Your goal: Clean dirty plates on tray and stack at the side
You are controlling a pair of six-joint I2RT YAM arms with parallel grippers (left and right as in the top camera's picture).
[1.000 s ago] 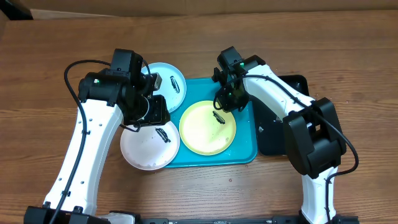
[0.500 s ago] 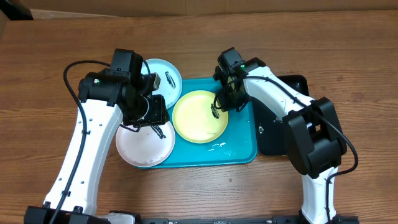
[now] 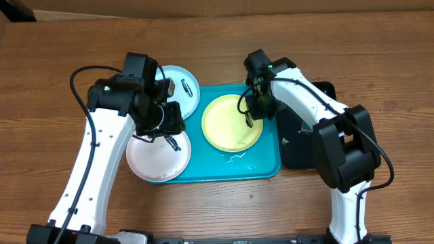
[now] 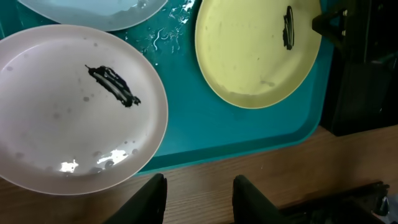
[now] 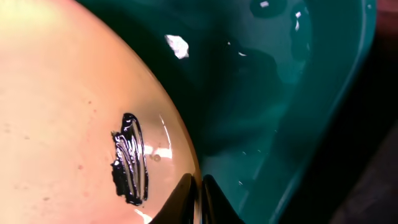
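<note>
Since half a second ago the yellow-green plate (image 3: 232,125) has slid right across the turquoise tray (image 3: 264,166), towards its rear right part, drawn by the right gripper (image 3: 249,115), whose jaws are pinched on the plate's right rim. The white plate (image 3: 156,161) has not moved; it overhangs the tray's front left corner. The left gripper (image 4: 199,200) hangs over the white plate's rear right edge, released, fingers apart and empty. The surface is a brown wooden table (image 3: 68,41); water droplets (image 3: 235,159) glisten on the tray. Three plates in all, the light blue plate (image 3: 182,80) at the rear left corner; each bears one dark smear (image 4: 114,86). Two trays, counting the black tray (image 3: 298,146) on the right
</note>
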